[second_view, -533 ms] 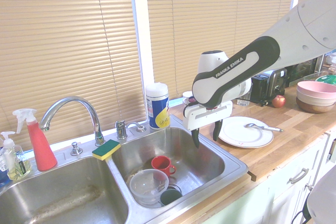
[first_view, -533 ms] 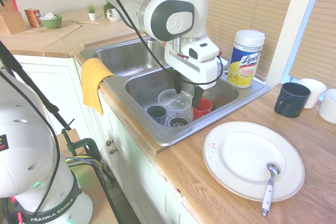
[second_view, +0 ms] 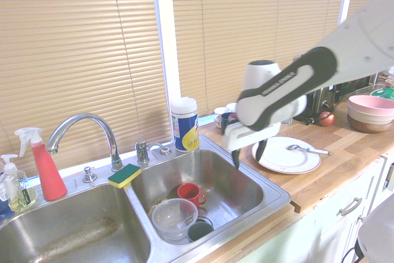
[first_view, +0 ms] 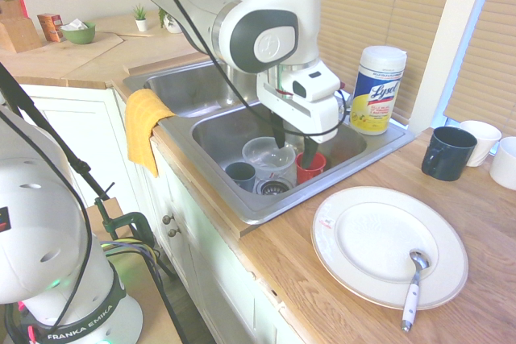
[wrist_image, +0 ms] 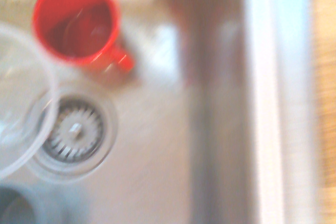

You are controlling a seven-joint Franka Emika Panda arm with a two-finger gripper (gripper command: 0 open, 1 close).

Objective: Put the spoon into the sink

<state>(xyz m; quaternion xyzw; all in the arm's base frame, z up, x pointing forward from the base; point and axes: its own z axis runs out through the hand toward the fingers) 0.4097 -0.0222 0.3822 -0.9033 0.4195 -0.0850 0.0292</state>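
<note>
The spoon (first_view: pixel 414 283) lies on a white plate (first_view: pixel 347 259) on the wooden counter, its metal bowl toward the plate's middle and its white handle over the rim; the second exterior view shows the spoon (second_view: pixel 306 149) on the same plate (second_view: pixel 277 159). My gripper (first_view: pixel 293 144) hangs open and empty over the right basin of the sink (first_view: pixel 218 130), well apart from the spoon. Seen from the other side, the gripper (second_view: pixel 247 154) is above the sink (second_view: pixel 246 195) near its right rim. The blurred wrist view looks down on the sink (wrist_image: pixel 157 182) floor.
In the right basin sit a red cup (first_view: pixel 309 168), a clear bowl (first_view: pixel 266 153) and a dark cup (first_view: pixel 240 172). A Lysol tub (first_view: pixel 376 89) stands behind the sink. Mugs (first_view: pixel 447 152) stand beyond the plate. A yellow cloth (first_view: pixel 145 122) drapes the sink's front edge. The faucet (second_view: pixel 83 130) arches at the back.
The arm has shifted toward the counter side of the basin. The spoon has not moved.
</note>
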